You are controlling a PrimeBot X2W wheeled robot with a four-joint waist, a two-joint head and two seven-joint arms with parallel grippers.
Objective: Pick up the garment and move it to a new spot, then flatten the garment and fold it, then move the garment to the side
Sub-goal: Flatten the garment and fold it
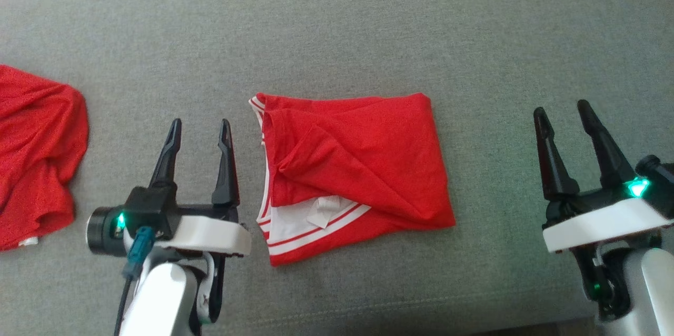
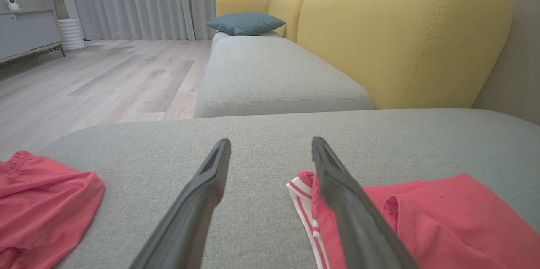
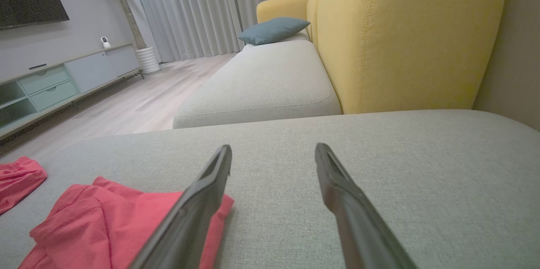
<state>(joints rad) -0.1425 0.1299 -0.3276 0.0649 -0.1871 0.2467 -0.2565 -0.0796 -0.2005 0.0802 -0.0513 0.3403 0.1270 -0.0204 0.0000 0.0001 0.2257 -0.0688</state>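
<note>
Materials: garment (image 1: 363, 151) — thin red cloth, matt, with white stripes; sofa seat (image 1: 337, 30) — coarse grey weave. The fingers (image 1: 167, 159) of left hand (image 1: 200, 125) and right hand (image 1: 562, 109) are dark, matt, probably plastic; wrist shells (image 1: 205, 236) glossy white. The backrest (image 2: 400, 37) is stitched yellow cloth, the floor (image 2: 105, 79) pale wood planks.

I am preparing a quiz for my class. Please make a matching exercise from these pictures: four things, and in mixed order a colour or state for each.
1 garment
2 red cloth
3 pillow
4 left gripper

a open, empty
b teal, far off
c folded, white stripes showing
d rumpled, plain red

Pairs: 1-c; 2-d; 3-b; 4-a
</note>
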